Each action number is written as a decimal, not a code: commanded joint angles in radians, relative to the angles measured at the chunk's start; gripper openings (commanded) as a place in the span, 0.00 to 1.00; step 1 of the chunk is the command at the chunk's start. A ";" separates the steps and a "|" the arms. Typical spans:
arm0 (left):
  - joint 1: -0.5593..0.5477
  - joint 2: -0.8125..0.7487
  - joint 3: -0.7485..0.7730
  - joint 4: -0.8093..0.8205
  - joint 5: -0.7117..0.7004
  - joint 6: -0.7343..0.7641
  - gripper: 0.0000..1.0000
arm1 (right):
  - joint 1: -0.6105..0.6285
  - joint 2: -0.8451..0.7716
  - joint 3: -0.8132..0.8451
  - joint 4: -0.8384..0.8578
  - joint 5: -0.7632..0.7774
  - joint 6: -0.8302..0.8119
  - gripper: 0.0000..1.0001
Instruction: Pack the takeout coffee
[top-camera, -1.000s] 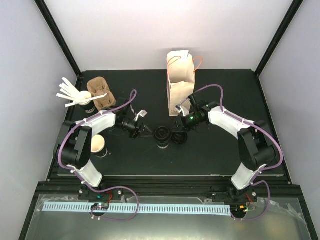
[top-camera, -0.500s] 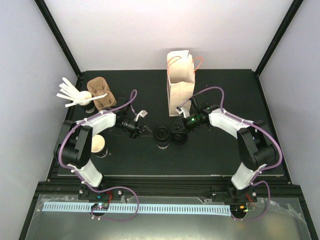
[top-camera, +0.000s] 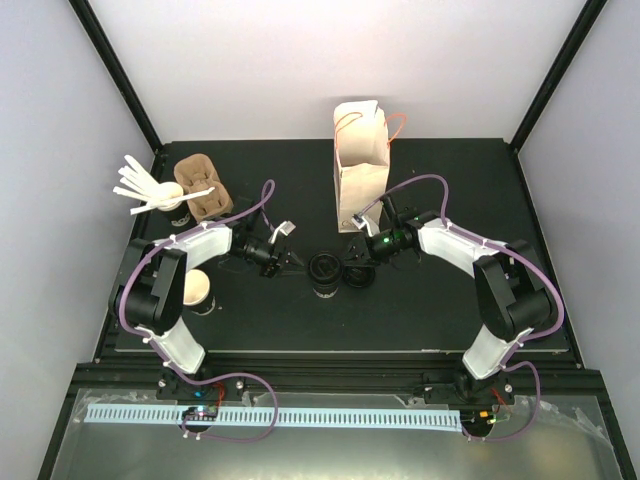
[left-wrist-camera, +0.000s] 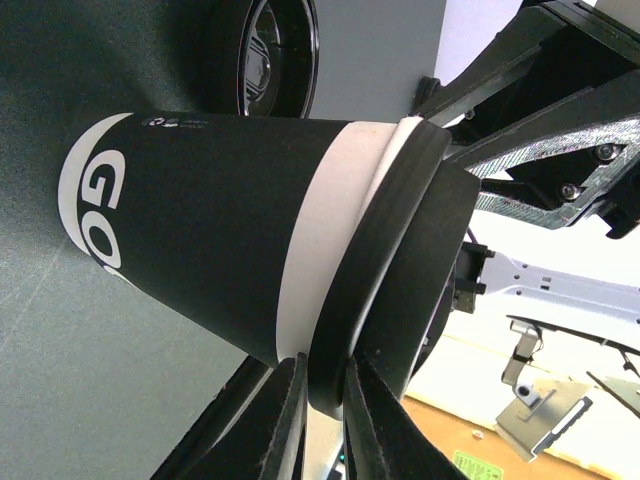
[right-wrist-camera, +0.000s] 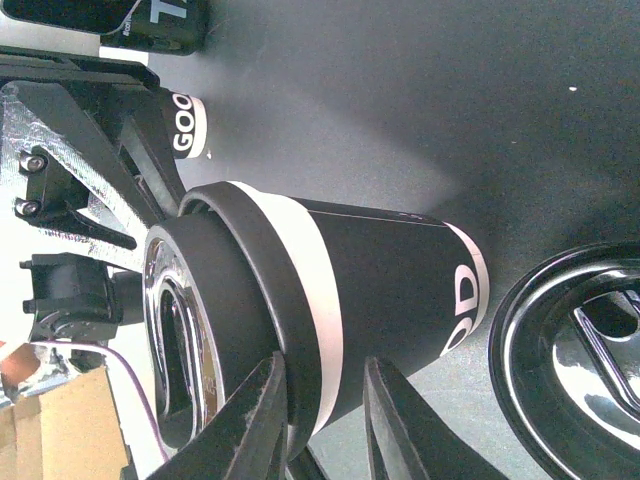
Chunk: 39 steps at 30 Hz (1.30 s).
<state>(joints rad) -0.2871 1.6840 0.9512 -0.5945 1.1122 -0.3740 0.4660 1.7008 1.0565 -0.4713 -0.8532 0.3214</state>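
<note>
The step in hand looks like capping: a black takeout coffee cup with white lettering stands on the dark surface near its middle, just in front of the brown paper bag, and both arms meet at it from opposite sides. The left claw is clenched on the rim of the cup's black lid. The right claw is closed about the far edge of that same lid, one finger on the lid's skirt and the other against the cup wall. From the left wrist the lid sits slightly askew on the white band, so it may not be fully seated. A loose lid lies just beside the cup. Next, I judge, the lid needs pressing down evenly all round before one claw lets go and the other carries the cup toward the moulded-pulp carriers or the bag.
</note>
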 joint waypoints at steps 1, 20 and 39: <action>-0.014 0.059 -0.042 -0.065 -0.143 0.034 0.13 | 0.017 0.047 -0.041 -0.114 0.117 -0.018 0.24; -0.014 0.109 -0.042 -0.143 -0.259 0.074 0.13 | 0.026 0.045 -0.030 -0.145 0.191 -0.021 0.24; -0.014 0.146 -0.074 -0.128 -0.297 0.088 0.12 | 0.045 0.039 -0.025 -0.160 0.290 -0.016 0.25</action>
<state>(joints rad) -0.2779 1.7309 0.9600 -0.6388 1.1473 -0.3058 0.4904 1.6825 1.0767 -0.5156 -0.7612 0.3161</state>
